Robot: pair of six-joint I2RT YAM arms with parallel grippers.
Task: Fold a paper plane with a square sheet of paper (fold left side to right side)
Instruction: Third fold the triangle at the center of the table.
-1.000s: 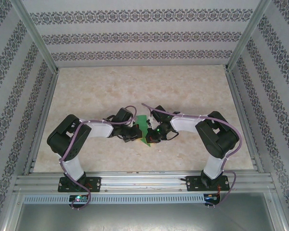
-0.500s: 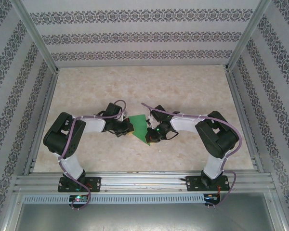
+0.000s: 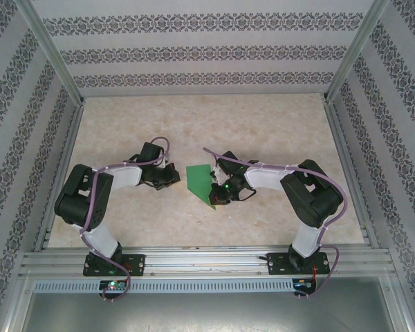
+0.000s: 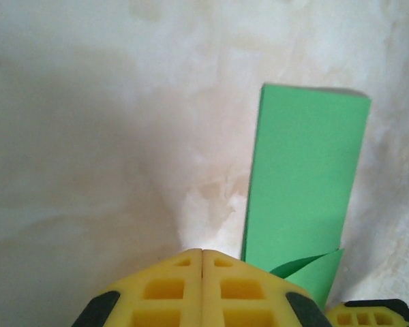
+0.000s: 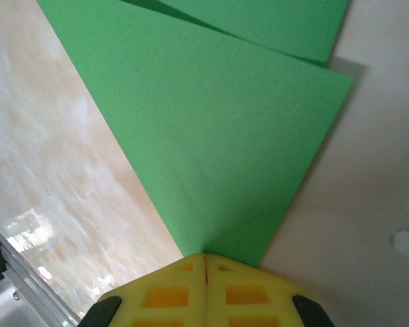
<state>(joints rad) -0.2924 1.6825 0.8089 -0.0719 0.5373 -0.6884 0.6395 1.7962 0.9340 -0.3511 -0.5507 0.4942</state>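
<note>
We see the left end effector (image 4: 202, 253) fully closed on nothing, just left of the folded green sheet of paper (image 3: 198, 181) at the middle of the bench (image 3: 277, 124), while the right end effector (image 5: 204, 257) presses down on one corner.

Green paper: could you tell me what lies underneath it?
The green paper lies on the marbled table, a second folded layer showing at one edge; anything beneath is covered.

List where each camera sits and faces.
Top external: overhead from the near edge, looking down on the table; left arm and right arm show.
Left wrist: on its arm, facing the green paper; shut left fingers below.
Right wrist: on its arm, close over the green paper; right fingers shut, pressing on its corner.
Shared: all three show the green paper.
</note>
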